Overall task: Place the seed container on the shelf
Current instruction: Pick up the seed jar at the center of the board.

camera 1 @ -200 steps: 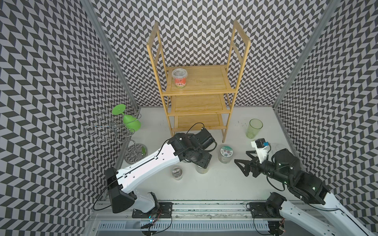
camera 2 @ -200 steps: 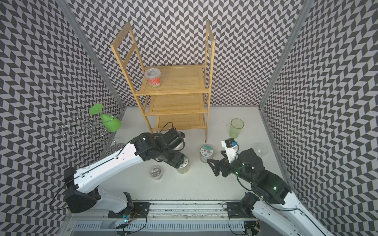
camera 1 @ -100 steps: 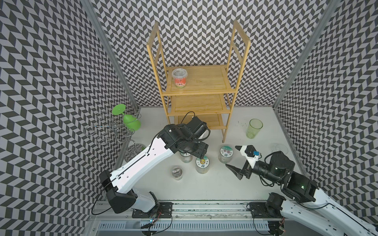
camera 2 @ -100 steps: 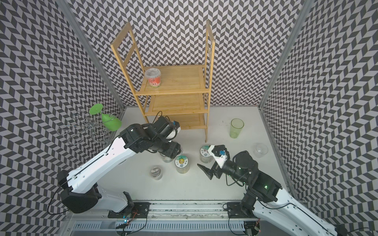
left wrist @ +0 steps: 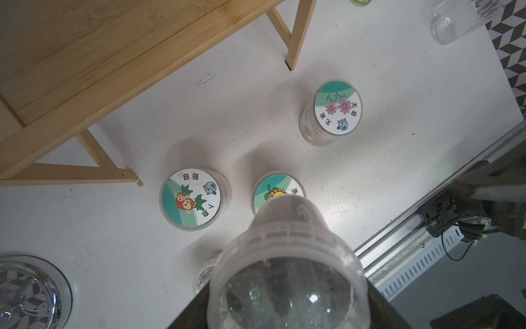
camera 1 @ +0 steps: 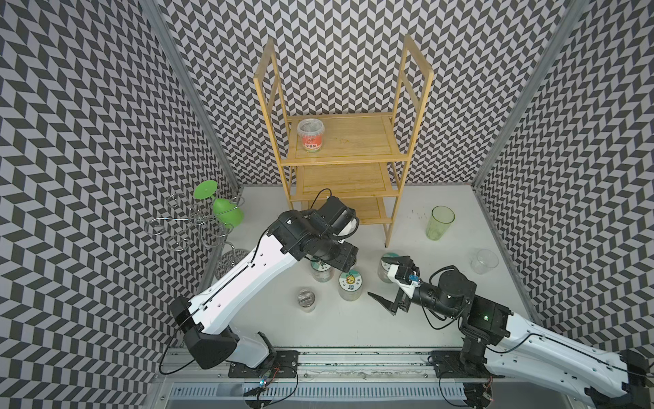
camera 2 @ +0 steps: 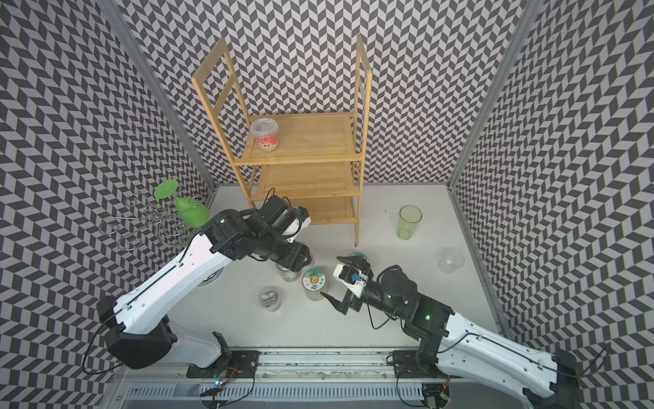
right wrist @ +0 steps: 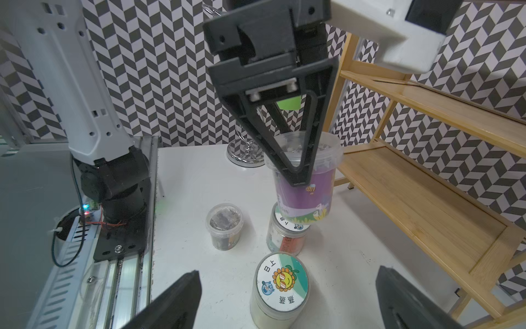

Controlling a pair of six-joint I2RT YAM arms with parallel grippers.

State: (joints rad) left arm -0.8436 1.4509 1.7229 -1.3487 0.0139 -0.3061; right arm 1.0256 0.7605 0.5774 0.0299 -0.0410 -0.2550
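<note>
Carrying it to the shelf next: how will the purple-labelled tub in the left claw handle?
The purple-labelled tub looks like thin clear plastic, so probably light and a bit squeezable. It widens toward its rim, where the left claw grips, so slipping downward seems unlikely. Its narrower base may tip if set down tilted on the shelf.

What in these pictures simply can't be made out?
- Both top views: the purple-labelled container held by the left gripper is mostly hidden under that arm's wrist.
- Left wrist view: that container fills the lower frame, covering part of the sunflower-lid jar and the small clear-lidded tub.
- Top views: print on the red-labelled tub on the shelf is too small to read.
</note>
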